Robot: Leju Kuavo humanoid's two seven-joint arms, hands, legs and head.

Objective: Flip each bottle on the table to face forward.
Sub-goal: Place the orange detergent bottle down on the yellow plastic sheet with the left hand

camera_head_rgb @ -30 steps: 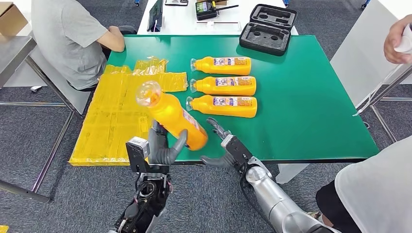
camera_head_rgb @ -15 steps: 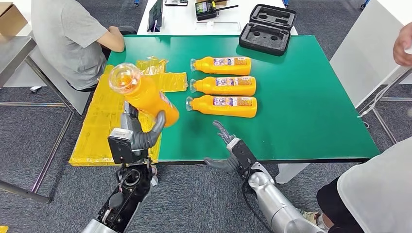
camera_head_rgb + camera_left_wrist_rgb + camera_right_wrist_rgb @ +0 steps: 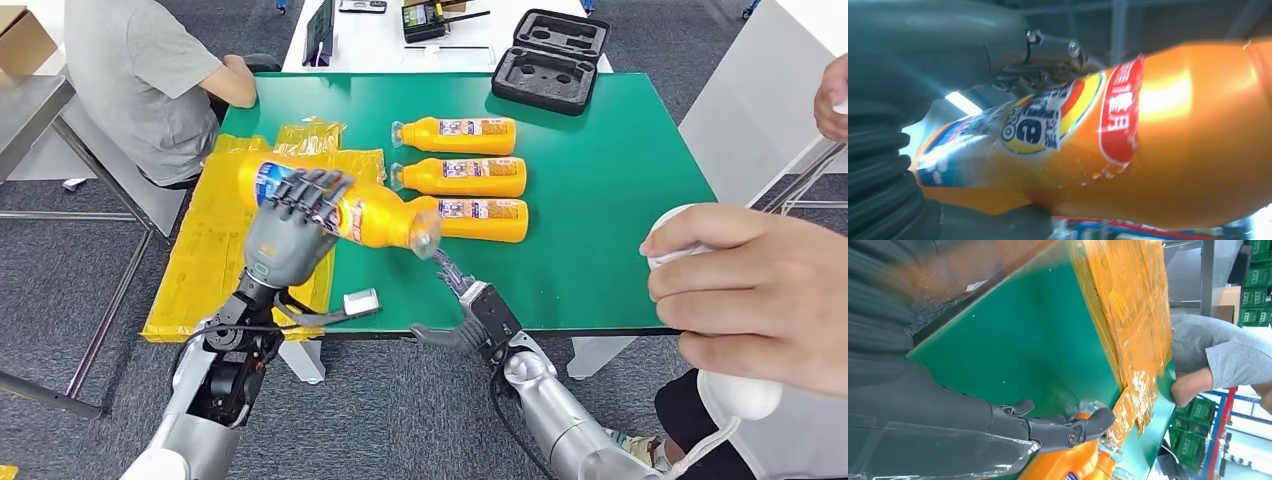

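Note:
My left hand (image 3: 289, 228) grips an orange bottle (image 3: 372, 220) in the air above the table's front left part. The bottle lies almost level, its clear cap pointing right and its label side up. The left wrist view has that bottle (image 3: 1128, 140) close up, with a red, blue and yellow label and the grey thumb (image 3: 943, 50) across it. Three more orange bottles (image 3: 462, 176) lie in a row on the green table (image 3: 620, 200), caps to the left. My right hand (image 3: 468, 302) hovers at the table's front edge, fingers (image 3: 1063, 432) spread and holding nothing.
Crumpled yellow wrapping (image 3: 225, 240) covers the table's left part. A black foam case (image 3: 552, 60) sits at the far edge. A person (image 3: 140, 80) sits at the far left corner. Another person's hand (image 3: 760, 290) with something white is close in the right foreground.
My left hand has moved and turned the bottle over, its cap swinging from the upper left to the right. My right hand barely moved. A person's hand came in at the right foreground.

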